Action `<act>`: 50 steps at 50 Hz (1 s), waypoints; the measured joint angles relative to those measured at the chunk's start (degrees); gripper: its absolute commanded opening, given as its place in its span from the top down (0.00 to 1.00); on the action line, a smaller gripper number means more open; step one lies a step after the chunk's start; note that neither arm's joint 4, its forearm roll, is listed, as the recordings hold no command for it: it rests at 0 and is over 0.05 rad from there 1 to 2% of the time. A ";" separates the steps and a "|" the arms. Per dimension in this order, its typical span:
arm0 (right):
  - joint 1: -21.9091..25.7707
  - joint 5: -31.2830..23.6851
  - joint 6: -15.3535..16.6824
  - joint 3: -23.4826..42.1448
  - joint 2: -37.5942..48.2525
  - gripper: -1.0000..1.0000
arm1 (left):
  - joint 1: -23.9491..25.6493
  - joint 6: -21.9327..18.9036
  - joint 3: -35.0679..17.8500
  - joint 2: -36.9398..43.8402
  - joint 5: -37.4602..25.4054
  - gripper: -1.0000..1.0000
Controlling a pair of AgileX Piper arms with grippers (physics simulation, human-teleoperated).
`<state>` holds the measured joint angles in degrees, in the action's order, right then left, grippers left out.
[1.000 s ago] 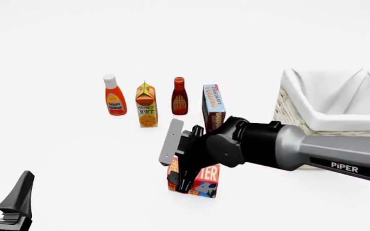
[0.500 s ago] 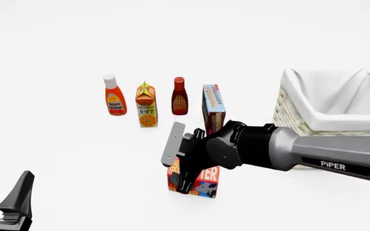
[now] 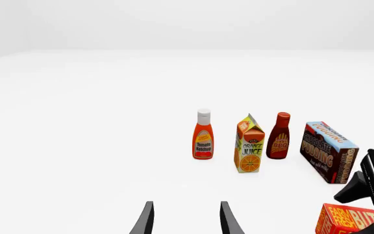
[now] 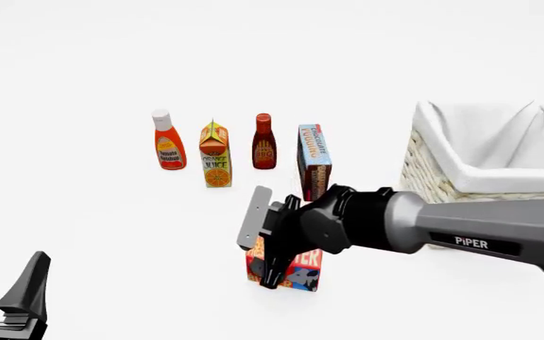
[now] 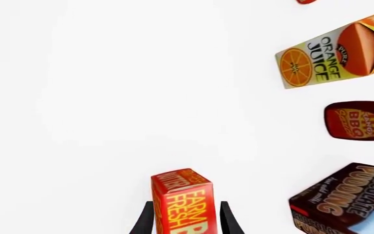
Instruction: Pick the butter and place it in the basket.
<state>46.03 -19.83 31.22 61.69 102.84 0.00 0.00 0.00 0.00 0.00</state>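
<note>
Red-orange cardboard marks the butter (image 4: 296,268), a small rectangular carton with yellow lettering and a blue corner patch, standing on the white counter (image 4: 111,234) at about 6 o'clock from the row of groceries. The right end effector (image 4: 274,273) straddles it from above: in the right wrist view the 2 dark fingers (image 5: 144,220) flank the carton's sides, apparently just apart from it and not yet clamped. The left end effector (image 3: 185,220) hangs idle with its fingers spread, holding nothing, near the counter's 7 o'clock corner.

Risks, as I judge them:
- The fingers look set only on the carton's upper part; a shallow squeeze could let the smooth box slip or pivot on the lift.
- The tall brown-and-blue chocolate pudding box (image 4: 314,161) stands near, at roughly 12 o'clock from the butter. A swing toward the large cream-white wicker basket with white cloth lining (image 4: 442,180), at about 2 o'clock, could clip it with the forearm.
- A low carry could catch the basket's folded cloth rim and knock the carton loose.
</note>
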 measured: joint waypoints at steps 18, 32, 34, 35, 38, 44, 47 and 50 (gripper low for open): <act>-0.53 1.05 0.40 0.37 2.12 0.00 | 0.00 0.00 0.00 0.00 0.00 0.00; -0.39 2.02 0.97 0.73 4.00 0.00 | 0.00 0.00 0.00 0.00 0.00 0.00; -0.37 2.13 1.05 0.74 4.06 0.00 | 0.00 0.00 0.00 0.00 0.00 0.00; -0.36 2.18 1.09 0.73 4.08 0.00 | 0.00 0.00 0.00 0.00 0.00 0.00; -0.31 2.40 1.20 0.66 4.12 0.00 | 0.00 0.00 0.00 0.00 0.00 0.00; -0.20 2.95 1.46 0.37 4.07 1.00 | 0.00 0.00 0.00 0.00 0.00 0.00; 0.09 3.78 1.20 -0.19 3.83 1.00 | 0.00 0.00 0.00 0.00 0.00 0.00; 0.65 4.93 0.87 -0.89 3.40 1.00 | 0.00 0.00 0.00 0.00 0.00 0.00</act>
<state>46.68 -14.90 32.09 60.80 106.24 0.00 0.00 0.00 0.00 0.00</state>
